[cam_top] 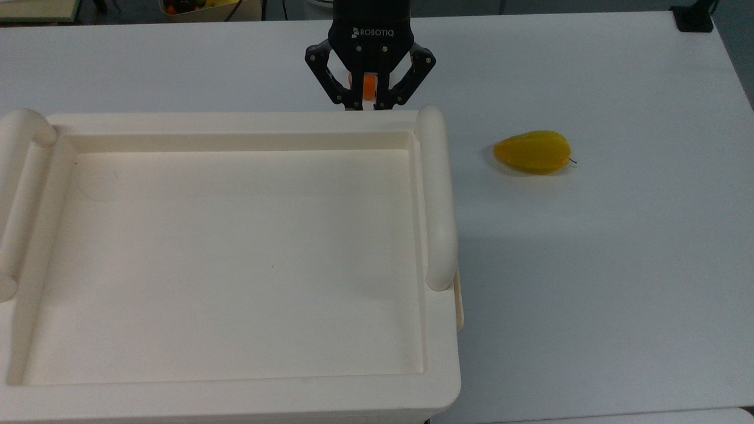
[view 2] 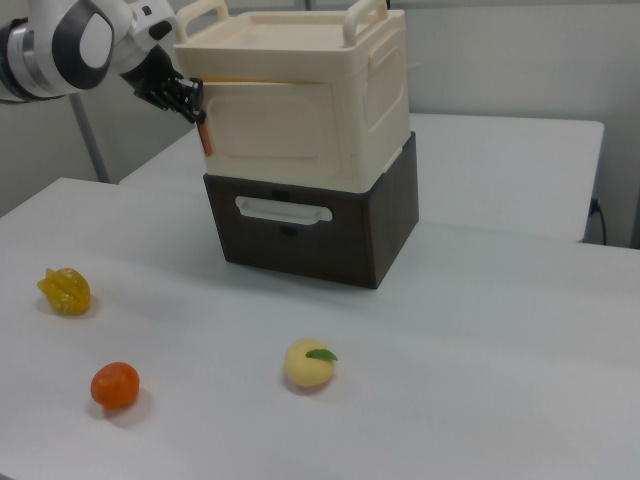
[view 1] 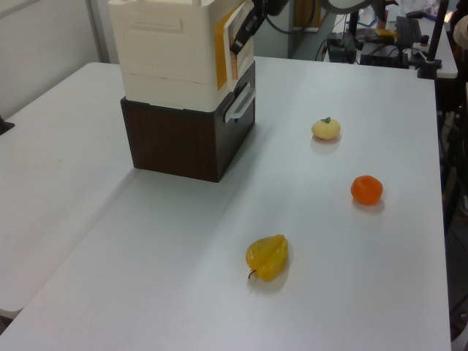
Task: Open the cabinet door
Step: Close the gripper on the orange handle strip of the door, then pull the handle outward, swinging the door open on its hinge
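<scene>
The cream cabinet stands on a dark brown drawer unit. Its cabinet door is the flat cream front panel with an orange edge strip. In the left view the cabinet door stands slightly ajar, swung out from the orange frame. My gripper is shut on the door's orange edge, just beyond the cabinet's far rim in the top view. The gripper reaches in from the left view's upper right, and the gripper comes from the right view's left.
A yellow fruit lies on the white table at the top view's right. An orange and a pale yellow fruit lie further along the table. The drawer has a white handle. Thick tubular handles flank the cabinet's recessed top.
</scene>
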`<state>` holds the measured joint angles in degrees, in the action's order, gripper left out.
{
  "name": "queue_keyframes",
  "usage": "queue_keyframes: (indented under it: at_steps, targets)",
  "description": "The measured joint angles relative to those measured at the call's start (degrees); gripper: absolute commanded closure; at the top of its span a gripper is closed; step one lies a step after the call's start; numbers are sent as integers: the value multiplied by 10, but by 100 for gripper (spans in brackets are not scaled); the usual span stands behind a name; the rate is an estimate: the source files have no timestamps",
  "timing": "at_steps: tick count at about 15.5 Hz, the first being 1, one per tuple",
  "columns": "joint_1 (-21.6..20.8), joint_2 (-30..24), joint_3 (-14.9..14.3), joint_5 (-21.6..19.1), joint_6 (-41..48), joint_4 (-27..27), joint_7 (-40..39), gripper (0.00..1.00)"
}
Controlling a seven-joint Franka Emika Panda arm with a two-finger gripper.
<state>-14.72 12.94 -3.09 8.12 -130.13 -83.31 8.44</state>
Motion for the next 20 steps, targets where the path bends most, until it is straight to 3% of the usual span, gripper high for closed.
queue_keyframes:
  at_steps: [2,4,11,17,20]
  targets:
    - [1,-7,-1,0,32,0,0,35]
    - [3,-17,-2,0,73,0,0,23]
    - [4,-54,-3,0,152,0,0,16]
    - [3,-65,-4,-9,143,33,0,10]
    - [1,-62,-3,-10,82,39,0,9]
